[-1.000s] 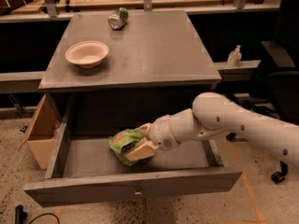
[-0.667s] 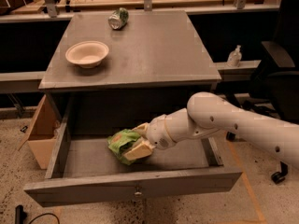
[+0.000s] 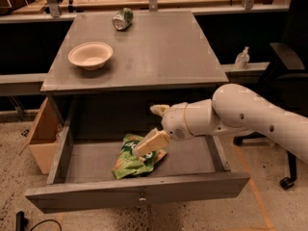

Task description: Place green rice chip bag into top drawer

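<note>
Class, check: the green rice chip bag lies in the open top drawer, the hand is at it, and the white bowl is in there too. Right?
Not quite: the camera view shows the bowl on the tabletop. The green rice chip bag is in the top drawer, hand at it.

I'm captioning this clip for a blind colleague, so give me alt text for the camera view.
A white robot arm has its gripper inside the open top drawer, fingers spread, the lower one just above a green chip bag lying on the drawer floor. On the table above sit a bowl and a crushed can.
</note>
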`<action>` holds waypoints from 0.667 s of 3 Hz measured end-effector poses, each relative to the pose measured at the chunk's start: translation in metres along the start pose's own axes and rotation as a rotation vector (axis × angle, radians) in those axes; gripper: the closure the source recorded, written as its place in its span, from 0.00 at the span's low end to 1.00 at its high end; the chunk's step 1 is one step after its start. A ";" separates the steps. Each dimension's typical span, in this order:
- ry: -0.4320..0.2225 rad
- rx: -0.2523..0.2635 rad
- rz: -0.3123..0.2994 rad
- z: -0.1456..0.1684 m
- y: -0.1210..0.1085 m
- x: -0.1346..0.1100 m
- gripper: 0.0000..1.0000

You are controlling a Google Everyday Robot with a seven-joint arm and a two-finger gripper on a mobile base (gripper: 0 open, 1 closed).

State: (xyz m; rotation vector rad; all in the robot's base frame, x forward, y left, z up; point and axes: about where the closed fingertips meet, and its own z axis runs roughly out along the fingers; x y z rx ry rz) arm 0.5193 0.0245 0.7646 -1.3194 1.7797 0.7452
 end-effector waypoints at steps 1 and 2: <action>-0.061 0.082 0.012 -0.050 -0.010 -0.028 0.00; -0.126 0.206 0.006 -0.104 -0.018 -0.053 0.00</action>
